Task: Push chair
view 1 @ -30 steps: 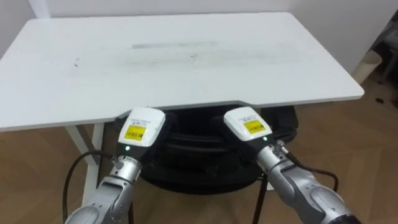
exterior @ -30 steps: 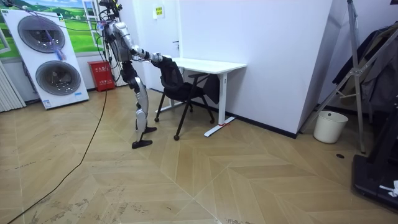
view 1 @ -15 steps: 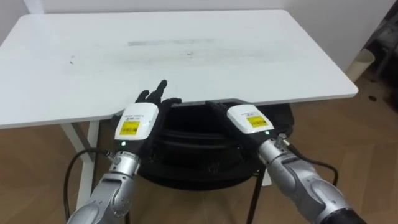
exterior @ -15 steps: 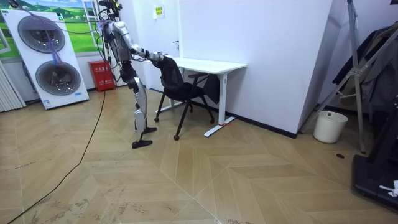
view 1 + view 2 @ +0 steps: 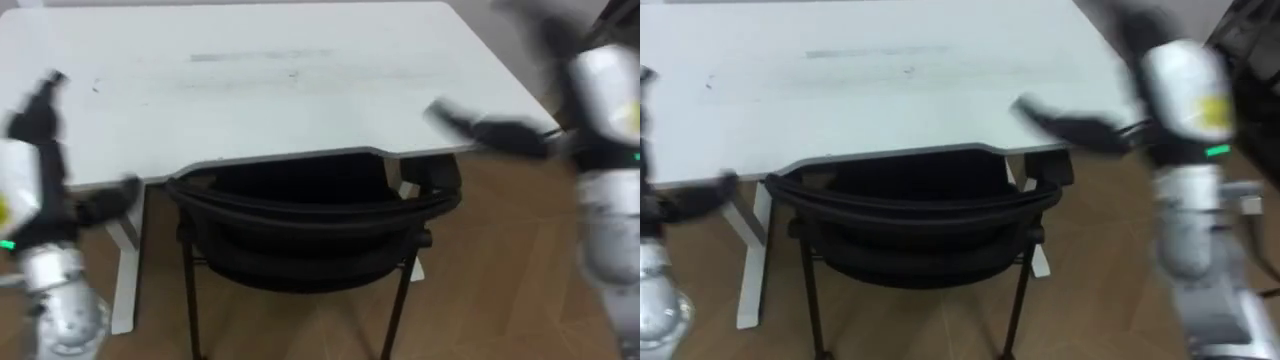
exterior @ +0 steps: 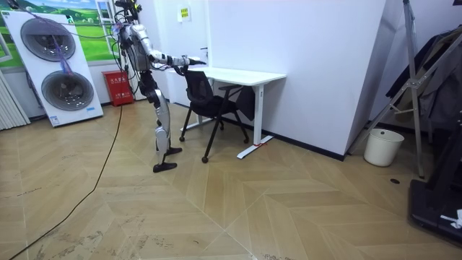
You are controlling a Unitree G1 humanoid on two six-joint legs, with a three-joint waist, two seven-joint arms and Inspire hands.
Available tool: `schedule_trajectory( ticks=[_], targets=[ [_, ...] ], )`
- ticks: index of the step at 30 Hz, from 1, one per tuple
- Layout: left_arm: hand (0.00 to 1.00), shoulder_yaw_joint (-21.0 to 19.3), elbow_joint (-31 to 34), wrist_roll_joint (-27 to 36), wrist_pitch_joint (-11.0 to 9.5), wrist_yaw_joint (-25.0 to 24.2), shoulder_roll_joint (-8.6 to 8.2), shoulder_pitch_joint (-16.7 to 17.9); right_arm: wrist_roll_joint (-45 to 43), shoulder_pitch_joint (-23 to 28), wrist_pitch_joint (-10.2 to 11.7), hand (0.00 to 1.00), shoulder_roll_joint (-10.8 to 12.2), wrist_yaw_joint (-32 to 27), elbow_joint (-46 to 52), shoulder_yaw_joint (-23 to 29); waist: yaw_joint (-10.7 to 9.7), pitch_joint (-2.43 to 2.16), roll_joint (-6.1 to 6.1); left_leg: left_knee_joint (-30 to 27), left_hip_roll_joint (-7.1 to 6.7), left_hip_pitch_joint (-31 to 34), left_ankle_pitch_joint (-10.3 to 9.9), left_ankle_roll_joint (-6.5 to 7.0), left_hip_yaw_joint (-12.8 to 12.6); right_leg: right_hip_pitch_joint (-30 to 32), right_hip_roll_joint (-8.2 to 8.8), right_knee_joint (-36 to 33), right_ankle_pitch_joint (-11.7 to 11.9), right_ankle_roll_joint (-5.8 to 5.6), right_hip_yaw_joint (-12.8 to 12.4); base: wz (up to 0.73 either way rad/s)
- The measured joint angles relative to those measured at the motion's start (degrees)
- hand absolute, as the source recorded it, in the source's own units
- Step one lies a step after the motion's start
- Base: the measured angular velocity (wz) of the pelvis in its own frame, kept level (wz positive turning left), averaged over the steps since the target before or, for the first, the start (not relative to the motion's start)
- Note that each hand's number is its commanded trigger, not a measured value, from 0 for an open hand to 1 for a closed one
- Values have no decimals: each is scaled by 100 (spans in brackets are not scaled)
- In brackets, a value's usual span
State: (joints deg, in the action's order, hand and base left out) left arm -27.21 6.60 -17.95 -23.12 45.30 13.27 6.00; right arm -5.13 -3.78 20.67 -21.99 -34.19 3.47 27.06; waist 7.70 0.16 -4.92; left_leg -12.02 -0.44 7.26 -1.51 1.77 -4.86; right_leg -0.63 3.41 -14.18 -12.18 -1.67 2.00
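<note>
Two hands flank the black chair (image 5: 305,215), and neither touches it. The chair stands tucked in at the near edge of the white table (image 5: 250,100), with its curved backrest rail just below the tabletop's rim. The seat is a dark mass seen through the backrest. Its front runs under the tabletop out of sight, and the chair legs are cut off at the lower edge of the eye views. The left hand (image 5: 35,120) hangs at the far left, in front of the table's near left edge and well apart from the chair. It shows as a blur, with dark fingers pointing up and the thumb spread to the side, holding nothing. The right hand (image 5: 495,132) is at the far right over the table's right edge, also blurred, its fingers stretched straight and empty. In the room view the robot stands upright behind the chair with its arms reaching forward above the backrest; the hands there are too small to read
</note>
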Motion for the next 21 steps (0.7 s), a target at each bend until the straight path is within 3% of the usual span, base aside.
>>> schedule_trajectory(
  ticks=[1,2,3,4,5,6,7,8,10,11,13,14,16,21],
  targets=[
    [0,-423,238,547,-205,445,32,202,1149,315,173,0,-5,-320,239,558,-46,-60,74,18,-25,-84,-58,26,-33,-128,43,117,30,-78,3,-10],
    [0,-583,254,821,-281,621,49,381,1681,504,295,0,8,-459,256,772,-60,-78,114,43,-37,-175,-92,37,-81,-219,65,174,36,-102,-24,-11],
    [0,-756,204,1364,-298,858,30,739,2682,940,378,0,137,-603,198,1076,-144,-79,159,21,-96,-297,-176,53,-108,-386,106,249,25,-126,-33,-11],
    [0,-800,15,1818,-187,975,-96,1077,3594,1471,359,0,328,-616,0,1287,-233,-109,231,23,-132,-368,-226,65,-114,-456,146,248,-25,-150,-23,-3],
    [0,-806,-134,2045,-116,1021,-193,1215,4007,1754,332,0,477,-602,-194,1340,-272,-102,237,29,-140,-377,-235,71,-115,-464,158,247,-31,-147,-20,0],
    [0,-765,-548,2573,68,1044,-351,1418,4791,2176,129,0,763,-581,-712,1377,-326,-81,280,39,-141,-390,-247,65,-135,-462,164,239,-27,-130,-42,-3],
    [0,-635,-1146,3060,205,1042,-412,1564,5478,2449,-94,0,1029,-570,-1310,1332,-396,-91,313,61,-141,-393,-250,59,-137,-451,169,230,-41,-115,-40,-5],
    [0,-555,-1430,3316,274,1009,-436,1636,5809,2566,-172,0,1164,-566,-1606,1299,-437,-95,343,73,-140,-397,-251,57,-138,-447,172,228,-49,-107,-40,0],
    [0,-342,-2522,3877,324,836,-604,1907,6577,2860,-329,0,1579,-455,-3089,1228,-584,-97,382,92,-130,-436,-283,22,-129,-446,184,162,-153,-96,-42,0],
    [0,-302,-2869,3899,324,759,-624,1961,6688,2889,-345,0,1635,-399,-3515,1226,-614,-98,381,96,-127,-454,-298,15,-136,-446,187,136,-170,-74,-50,-8],
    [0,-139,-4224,3940,337,334,-698,2182,6904,2977,-452,0,1743,-106,-5059,1179,-728,-106,369,101,-129,-481,-360,-21,-166,-460,185,123,-221,-56,-79,-7],
    [0,-89,-4507,3973,357,222,-731,2238,6903,3018,-462,0,1754,-8,-5382,1117,-760,-112,359,105,-128,-478,-368,-26,-163,-461,188,129,-220,-45,-75,0],
    [0,69,-5623,3982,595,-278,-785,2276,6782,3004,-591,0,1755,330,-6546,972,-791,-123,337,97,-134,-464,-407,-35,-151,-473,253,136,-242,-24,-43,5],
    [0,298,-7093,3973,1174,-1143,-792,2145,6169,2520,-1090,0,1736,947,-7935,395,-791,-118,223,24,-151,-499,-506,-15,-146,-573,229,193,-258,-35,-37,2]
  ],
)
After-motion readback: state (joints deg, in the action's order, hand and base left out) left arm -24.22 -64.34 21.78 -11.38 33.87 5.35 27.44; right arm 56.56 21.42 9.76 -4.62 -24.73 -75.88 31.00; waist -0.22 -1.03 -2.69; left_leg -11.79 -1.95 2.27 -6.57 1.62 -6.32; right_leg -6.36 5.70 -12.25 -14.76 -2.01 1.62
